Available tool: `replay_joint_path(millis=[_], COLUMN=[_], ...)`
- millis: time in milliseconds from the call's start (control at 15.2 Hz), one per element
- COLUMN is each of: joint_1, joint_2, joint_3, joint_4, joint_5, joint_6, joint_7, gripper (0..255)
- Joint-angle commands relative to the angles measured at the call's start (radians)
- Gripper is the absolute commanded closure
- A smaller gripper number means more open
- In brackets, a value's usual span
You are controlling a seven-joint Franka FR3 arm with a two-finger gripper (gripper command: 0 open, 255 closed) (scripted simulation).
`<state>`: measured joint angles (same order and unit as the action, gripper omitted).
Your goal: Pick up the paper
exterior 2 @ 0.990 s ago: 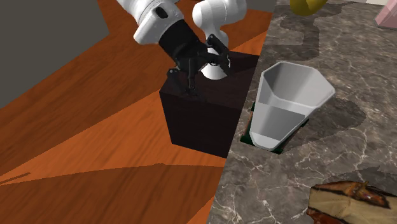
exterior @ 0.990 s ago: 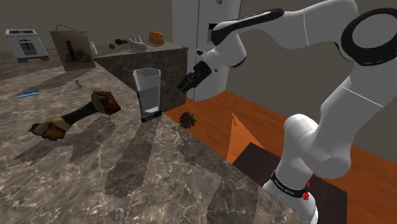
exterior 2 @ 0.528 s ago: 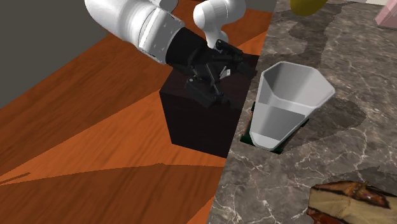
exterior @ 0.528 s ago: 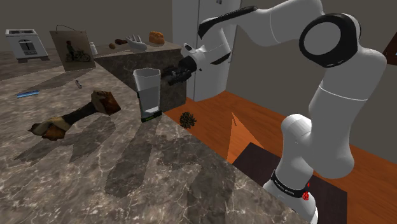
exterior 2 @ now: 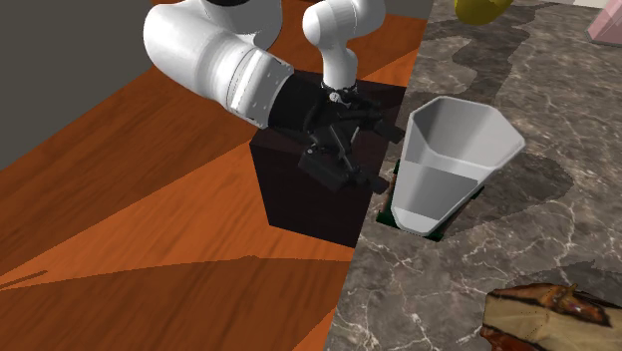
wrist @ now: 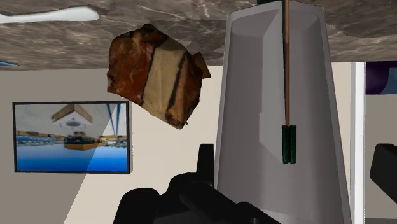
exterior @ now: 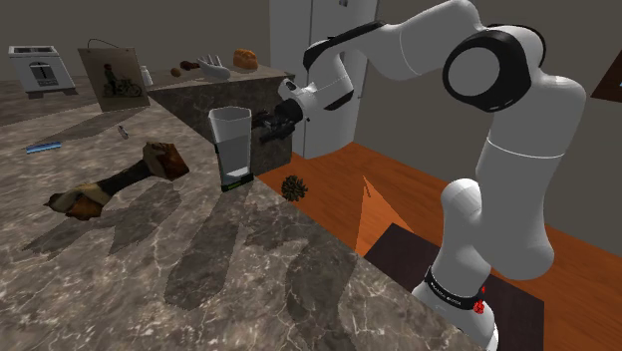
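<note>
Your end effector [exterior 2: 382,158] sits mid-frame, just beside the cup [exterior 2: 449,165] on its green sheet [exterior 2: 383,213]. Fingers apart, gripping nothing.

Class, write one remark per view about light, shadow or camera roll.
Shoulder view: long dark shadow bands cross the marble counter. Second exterior view: the grey container throws a soft shadow beside it; a dark band crosses the wood floor. Wrist view: rolled upside down.

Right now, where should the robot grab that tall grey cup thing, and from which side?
Grab the grey open-topped container across its middle walls, coming in level from beyond the counter edge, where the open gripper is. It stands upright and narrows toward its base, so a side pinch probably suits it best.
</note>
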<state>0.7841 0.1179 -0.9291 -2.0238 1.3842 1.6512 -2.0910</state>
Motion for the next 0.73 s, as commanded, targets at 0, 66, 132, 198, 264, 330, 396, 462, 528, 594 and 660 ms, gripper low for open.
replay_joint_path(millis=[0, 66, 132, 198, 264, 330, 396, 462, 528, 594, 660], joint_1=[-0.002, -0.002, -0.002, -0.002, -0.002, -0.002, -0.002, -0.002, -0.002, -0.002, -0.002], joint_2=[0.004, 0.004, 0.005, 0.004, 0.004, 0.004, 0.004, 0.004, 0.004, 0.004, 0.004], joint_3=[0.000, 0.000, 0.000, 0.000, 0.000, 0.000, 0.000, 0.000, 0.000, 0.000, 0.000], joint_4=[-0.006, -0.006, -0.005, -0.006, -0.005, -0.005, -0.005, -0.006, -0.006, -0.006, -0.005], joint_5=[0.003, 0.003, 0.004, 0.003, 0.003, 0.003, 0.003, 0.003, 0.003, 0.003, 0.003], joint_6=[-0.001, -0.001, -0.002, -0.001, -0.001, -0.002, -0.001, -0.001, -0.001, -0.001, -0.001], joint_7=[-0.010, -0.010, -0.009, -0.009, -0.009, -0.009, -0.009, -0.009, -0.009, -0.009, -0.009], gripper=[0, 0, 255, 255, 255, 255, 255, 255, 255, 255, 255])
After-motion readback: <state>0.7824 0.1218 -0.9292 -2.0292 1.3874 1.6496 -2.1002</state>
